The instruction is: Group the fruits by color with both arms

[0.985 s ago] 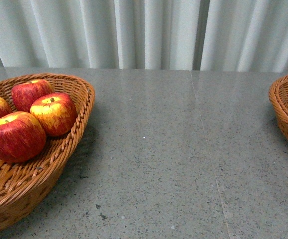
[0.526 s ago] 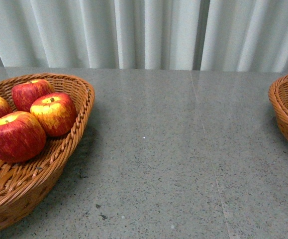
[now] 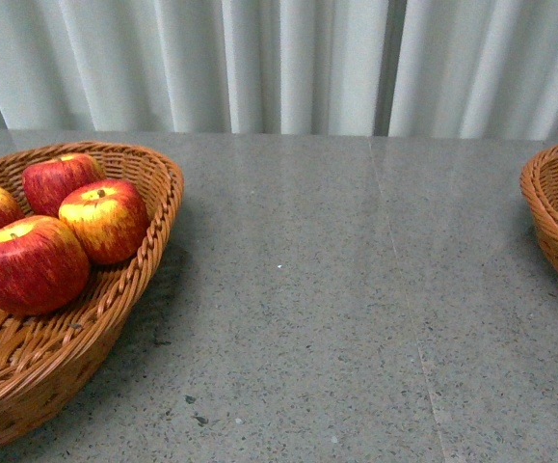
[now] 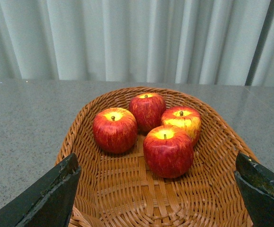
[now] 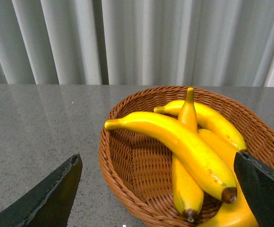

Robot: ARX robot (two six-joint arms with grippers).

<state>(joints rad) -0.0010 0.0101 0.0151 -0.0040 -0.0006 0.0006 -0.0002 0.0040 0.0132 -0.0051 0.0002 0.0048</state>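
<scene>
On the left the apples (image 3: 62, 227) sit in their basket (image 3: 158, 207), bananas (image 5: 184, 142) in the right basket (image 5: 127, 175), both grippers (image 4: 155, 189) (image 5: 155, 189) spread empty; you risk knocking the piled fruit if you descend again.

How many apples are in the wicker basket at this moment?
4, all in the left basket: back apple, left apple, right apple, front apple. None seem hidden.

Front view: no part of either arm visible.

Left wrist view: left gripper (image 4: 158, 189) shows only two fingertips (image 4: 49, 196), dark charcoal-black, wedge-shaped, matte with faint scuffing along edges.

Right wrist view: right gripper (image 5: 158, 189) likewise, two black tapered fingertips (image 5: 51, 194). No cables, screws or markings discernible.
</scene>
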